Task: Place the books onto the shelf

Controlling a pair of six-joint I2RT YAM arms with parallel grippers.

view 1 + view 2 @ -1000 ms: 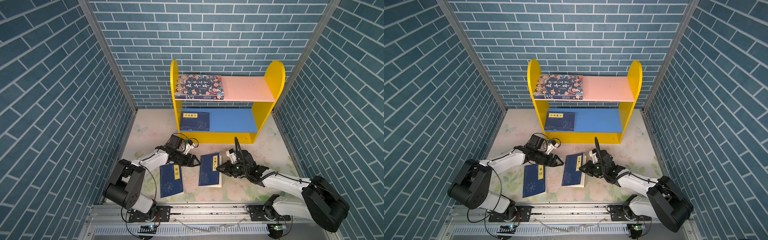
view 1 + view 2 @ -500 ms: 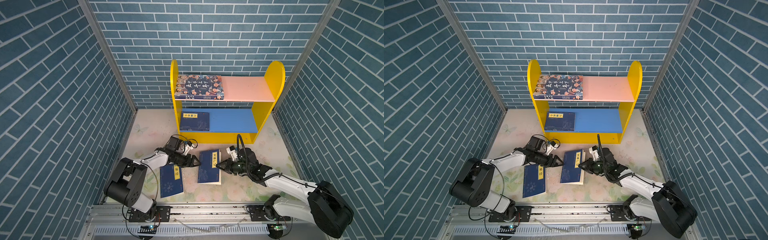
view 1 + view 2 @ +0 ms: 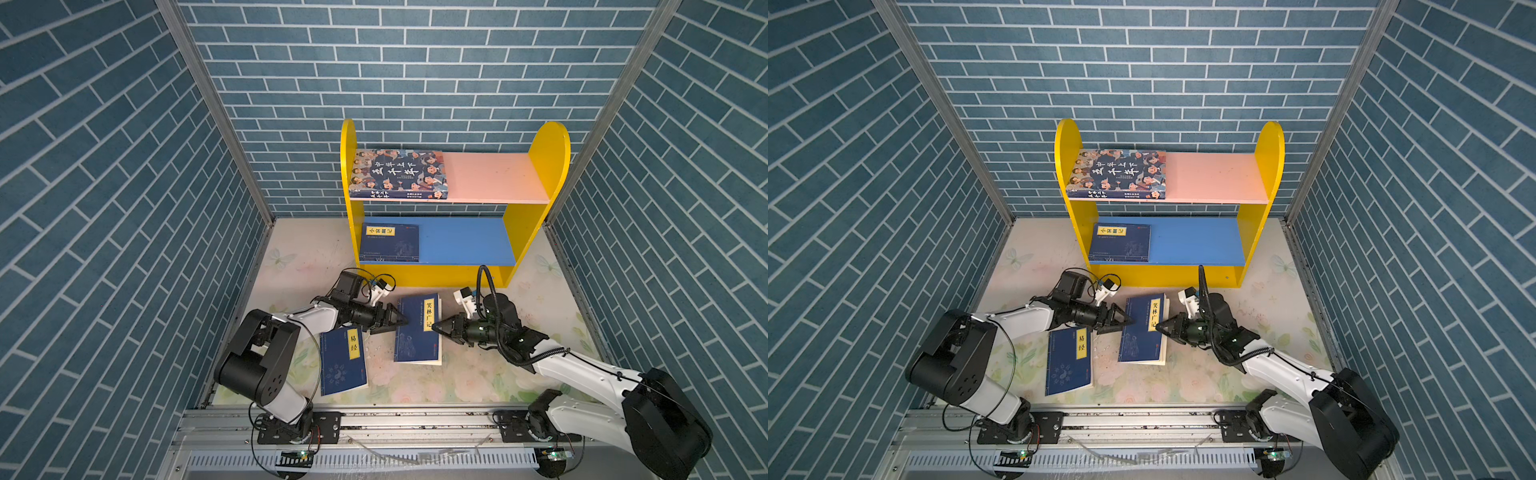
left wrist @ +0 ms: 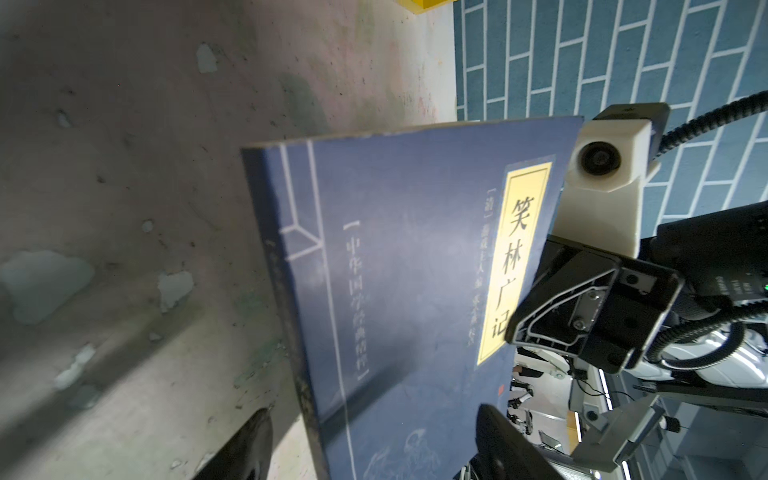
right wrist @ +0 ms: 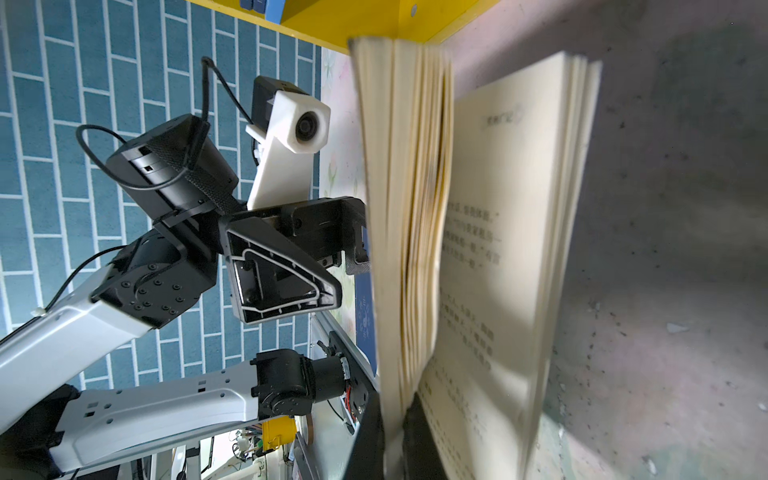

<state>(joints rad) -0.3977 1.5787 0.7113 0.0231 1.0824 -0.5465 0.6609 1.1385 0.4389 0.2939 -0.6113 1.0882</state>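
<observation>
Where the middle book [image 3: 417, 330] is: held up off the floral desk [image 3: 478, 384] by the right gripper, just in front of the shelf [image 3: 552, 153] and between the two arms in both top views.
Middle book, look: a thin navy paperback with a yellow vertical title label. Cream leaves show along its right and near edges. In the right wrist view it gapes at the fore-edge, with a thick sheaf of leaves [image 5: 405, 208] raised off a printed page that hangs open.
Desk book [image 3: 343, 361]: the same navy and yellow, lying flat beside the left arm and apart from the middle one.
Shelf: yellow round-topped sides. The cartoon-face book [image 3: 399, 174] lies flat at the left end of the pink board [image 3: 490, 178], and another navy book [image 3: 389, 243] at the left end of the blue board [image 3: 461, 241].
Left arm [image 3: 307, 318]: stretched low over the desk, wrist aimed at the middle book's spine edge.
Left jaws: spread apart, with the spine edge between the two fingertips [image 4: 245, 449] and no clamp on it.
Right arm [image 3: 573, 370]: low, reaching in from the opposite side towards the fore-edge.
Right jaws: closed, tips pushed in among the leaves, gripping part of the book.
</observation>
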